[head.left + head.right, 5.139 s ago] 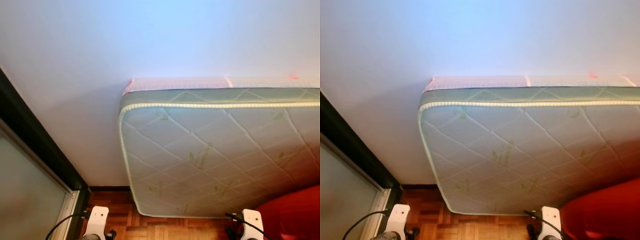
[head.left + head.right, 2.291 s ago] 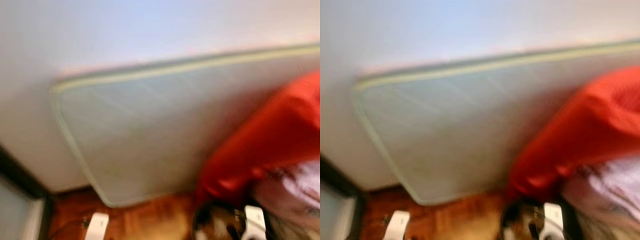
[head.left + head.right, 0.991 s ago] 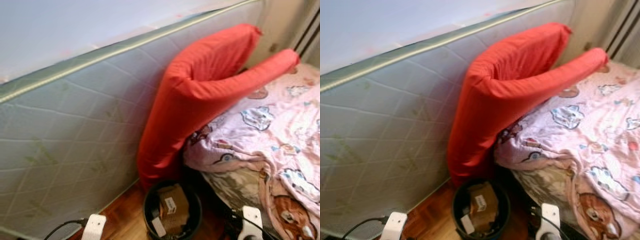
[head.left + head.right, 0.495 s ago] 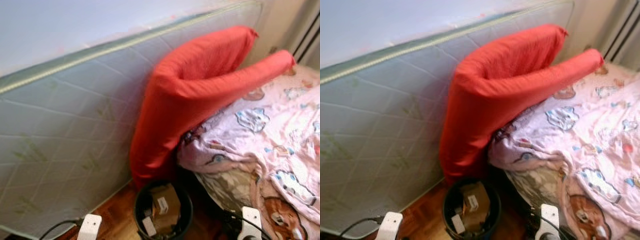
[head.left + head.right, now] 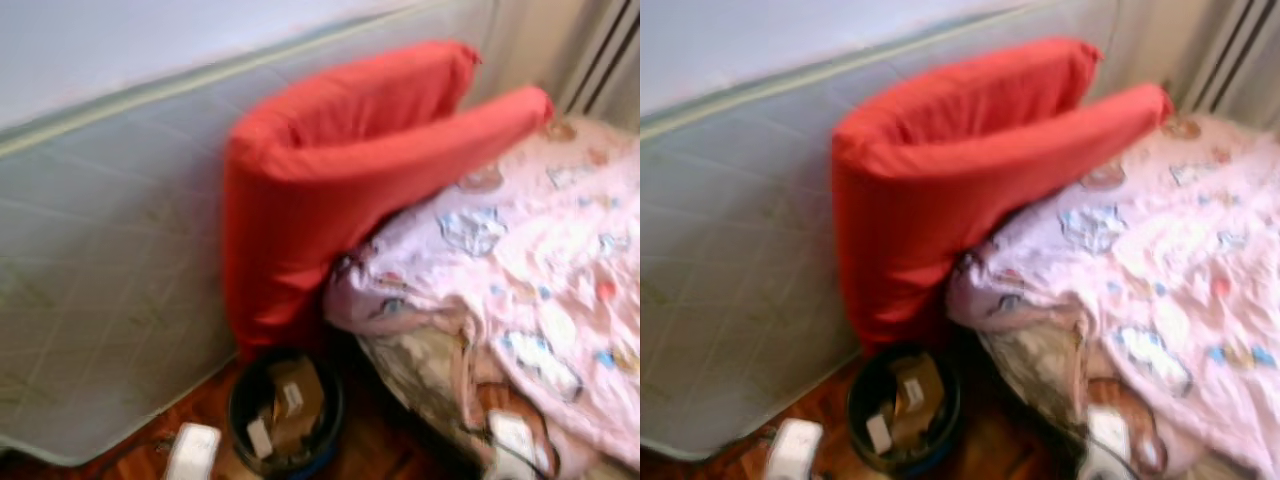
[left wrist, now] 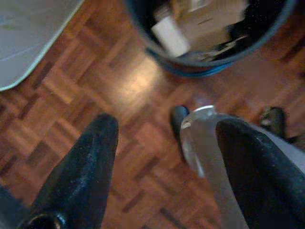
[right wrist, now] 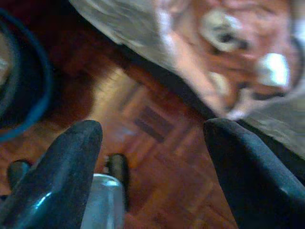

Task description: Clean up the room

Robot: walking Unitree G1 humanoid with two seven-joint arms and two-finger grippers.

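Green-quilted mattress [image 5: 90,300] stands far left; our left tool [image 6: 162,157], fingers spread and empty, hangs nearest the black bin [image 5: 285,415], while our right tool [image 7: 152,157], likewise released, hangs beside the bed [image 5: 520,290].

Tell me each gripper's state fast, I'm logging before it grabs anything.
Left gripper: open, holding nothing, above the wood floor.
Right gripper: open, holding nothing, above the floor.
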